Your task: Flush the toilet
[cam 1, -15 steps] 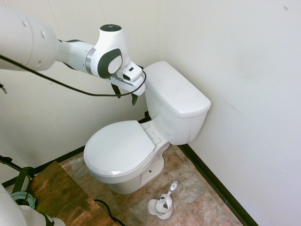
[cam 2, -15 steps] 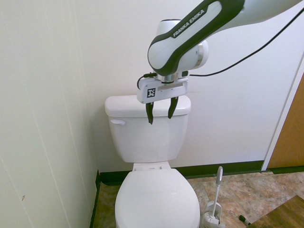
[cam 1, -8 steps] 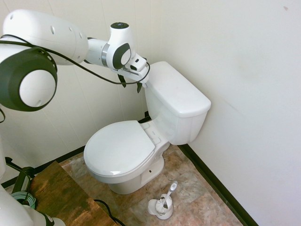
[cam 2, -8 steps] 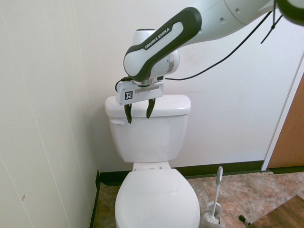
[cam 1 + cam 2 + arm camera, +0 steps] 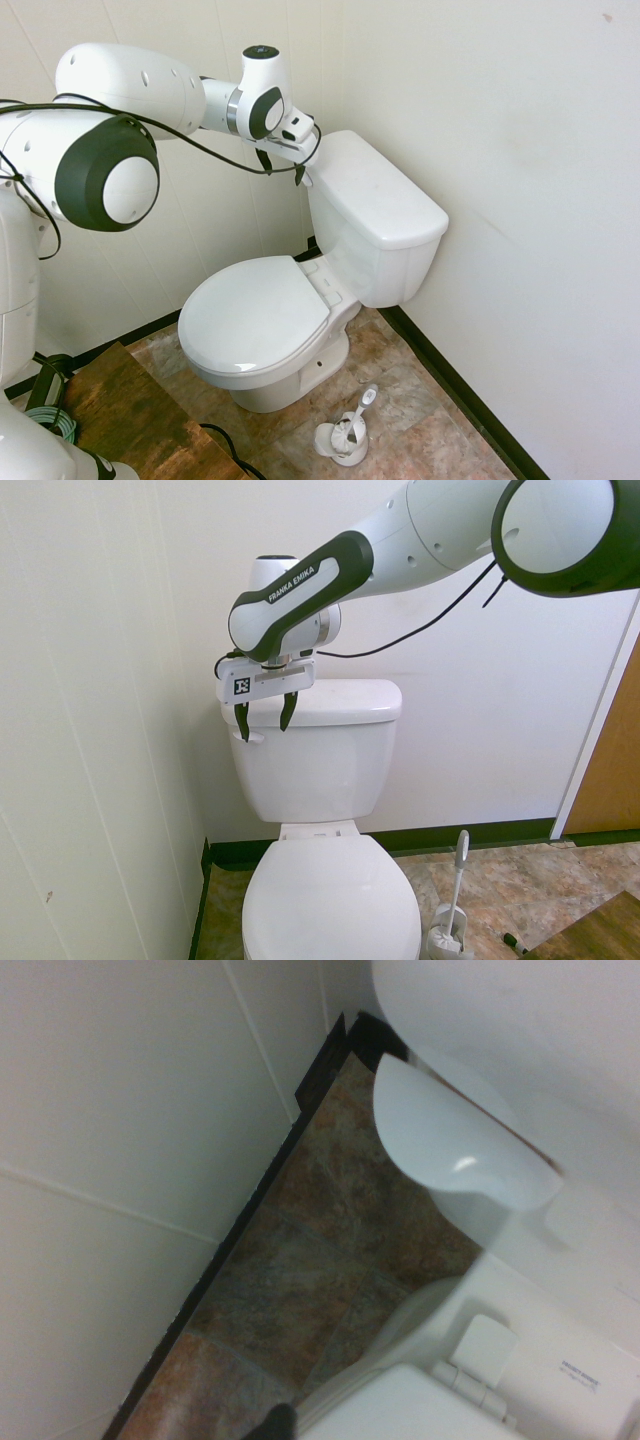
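Observation:
The white toilet [image 5: 300, 310] stands in the corner with its oval seat lid [image 5: 330, 900] down and its boxy tank [image 5: 320, 750] against the wall. The small white flush lever [image 5: 250, 737] sits on the tank's front, near the side-wall corner. My gripper [image 5: 263, 717] hangs open, fingers pointing down, just in front of that upper tank corner, with one fingertip right above the lever. In the first exterior view the gripper [image 5: 281, 168] is beside the tank's wall-side end. The wrist view shows the lever [image 5: 455, 1140] close below, blurred.
A side wall [image 5: 100, 730] lies close to the lever side of the tank. A toilet-brush holder [image 5: 345, 432] stands on the tiled floor [image 5: 320, 1240] by the bowl. A wooden door [image 5: 612, 770] is off to one side, and a brown board [image 5: 120, 410] lies on the floor.
The gripper has slid along the tank front from its middle to the lever corner near the side wall, staying open. The toilet has not changed.

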